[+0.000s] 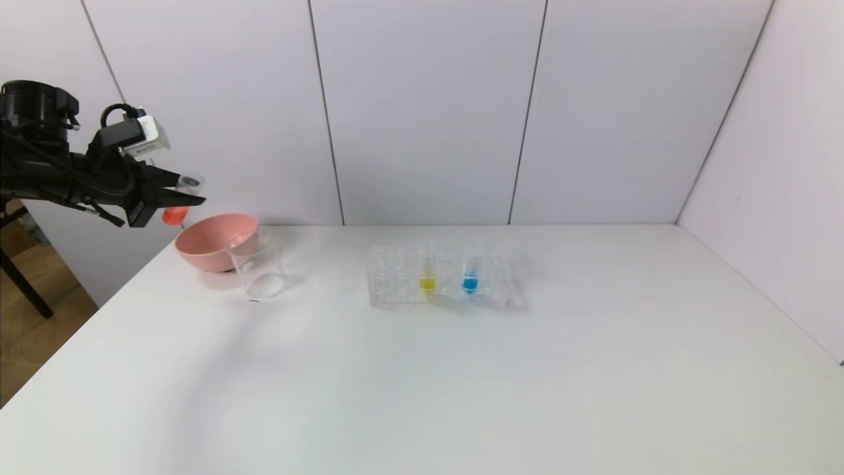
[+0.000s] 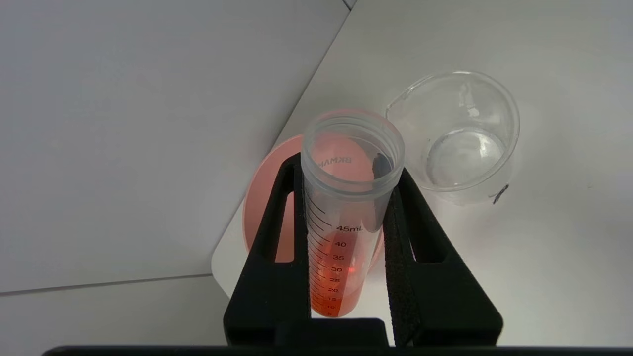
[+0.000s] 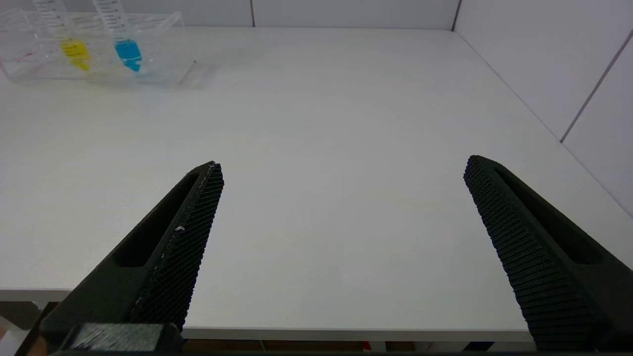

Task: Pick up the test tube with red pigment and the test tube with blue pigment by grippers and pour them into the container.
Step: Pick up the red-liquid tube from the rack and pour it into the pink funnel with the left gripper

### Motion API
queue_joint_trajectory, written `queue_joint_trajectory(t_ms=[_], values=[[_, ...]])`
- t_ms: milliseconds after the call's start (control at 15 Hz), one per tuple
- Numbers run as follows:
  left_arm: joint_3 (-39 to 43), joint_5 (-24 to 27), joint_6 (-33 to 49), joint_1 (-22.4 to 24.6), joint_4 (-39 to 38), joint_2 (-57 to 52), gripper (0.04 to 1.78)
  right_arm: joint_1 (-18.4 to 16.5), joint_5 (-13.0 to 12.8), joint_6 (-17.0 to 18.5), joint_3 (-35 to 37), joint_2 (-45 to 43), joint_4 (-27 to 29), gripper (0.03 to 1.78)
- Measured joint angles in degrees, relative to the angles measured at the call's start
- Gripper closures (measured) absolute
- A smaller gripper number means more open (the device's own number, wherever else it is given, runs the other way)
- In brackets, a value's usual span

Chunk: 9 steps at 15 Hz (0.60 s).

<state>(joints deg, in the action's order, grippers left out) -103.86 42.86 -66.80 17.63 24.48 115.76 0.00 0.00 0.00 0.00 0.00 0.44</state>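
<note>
A small lab bench setup, boxed in by plain white panel walls point(image 1: 422, 112). On the white table point(image 1: 461, 382): a clear tube rack point(image 1: 440, 277) with coloured liquids off to the claw's point(image 1: 188, 191) right, a glass beaker point(image 1: 257, 267) just below it.

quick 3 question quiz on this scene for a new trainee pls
1. True or false: the left gripper is shut on the red test tube.
2. Which tubes stand in the rack? A) red and blue B) yellow and blue C) red and yellow
3. Fill in: the beaker stands beside the pink ____.

Key
1. True; held high, off the table's left edge.
2. B: yellow tube, blue test tube.
3. bowl.
</note>
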Motion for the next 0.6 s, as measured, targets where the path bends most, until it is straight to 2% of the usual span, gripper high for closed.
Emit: queue_joint_trajectory(t_ms=[267,600], values=[[-3.79,-4.33,-6.60,0.04,5.78,1.71,1.38,0.00,0.00,0.00,0.00,0.00,0.00,0.04],[-8.35,-9.05,-13.65,-0.29,9.50,3.28,1.38,0.00,0.00,0.00,0.00,0.00,0.00,0.04]])
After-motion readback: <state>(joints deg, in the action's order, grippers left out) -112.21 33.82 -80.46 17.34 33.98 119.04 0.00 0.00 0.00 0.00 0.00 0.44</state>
